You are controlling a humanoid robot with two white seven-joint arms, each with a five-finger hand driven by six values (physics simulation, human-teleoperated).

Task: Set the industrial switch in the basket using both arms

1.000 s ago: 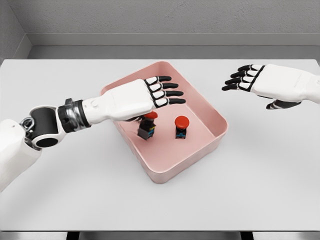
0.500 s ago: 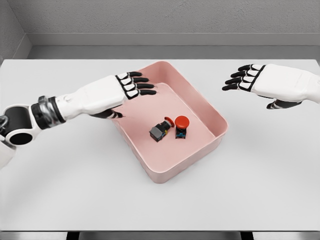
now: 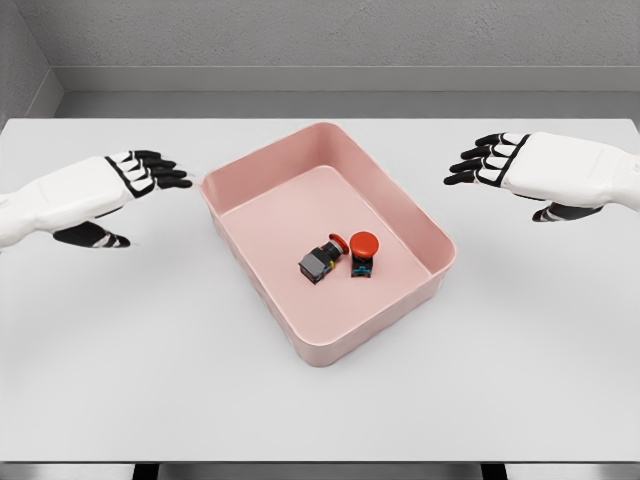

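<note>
Both industrial switches sit inside the pink basket [image 3: 430,262]: the upright switch [image 3: 362,253] with its red button on top, and the tipped switch [image 3: 322,260] lying on its side just beside it, touching or nearly so. The left hand [image 3: 95,190] hovers outside the basket's left wall, fingers spread and holding nothing; the right hand [image 3: 530,165] hangs off the far right corner, equally open and empty. By my read the placing step is done, and all that's called for next is drawing both arms clear to rest.
</note>
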